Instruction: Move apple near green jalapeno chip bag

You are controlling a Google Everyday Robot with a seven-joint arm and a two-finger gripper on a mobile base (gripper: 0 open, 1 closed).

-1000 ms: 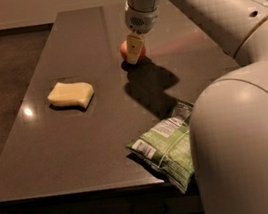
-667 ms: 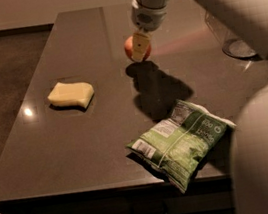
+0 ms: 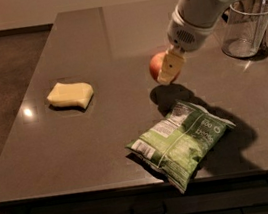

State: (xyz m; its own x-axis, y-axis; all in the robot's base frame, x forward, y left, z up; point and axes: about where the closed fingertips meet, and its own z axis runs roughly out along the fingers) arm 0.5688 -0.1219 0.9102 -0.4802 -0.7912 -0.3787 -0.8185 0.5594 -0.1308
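The apple is small, round and red-orange, held in my gripper a little above the dark tabletop. My gripper is shut on the apple; one pale finger covers its right side. The apple's shadow falls on the table just below it. The green jalapeno chip bag lies flat near the table's front edge, just in front of and below the apple, with its white label facing up. My white arm reaches in from the upper right.
A pale yellow sponge lies on the left part of the table. A clear glass cup stands at the back right, next to my arm. The table's front edge runs under the bag's near corner, which sticks out over it.
My gripper has carried the apple from the back of the table towards the front and right, closer to the chip bag. The arm no longer hides the bag.
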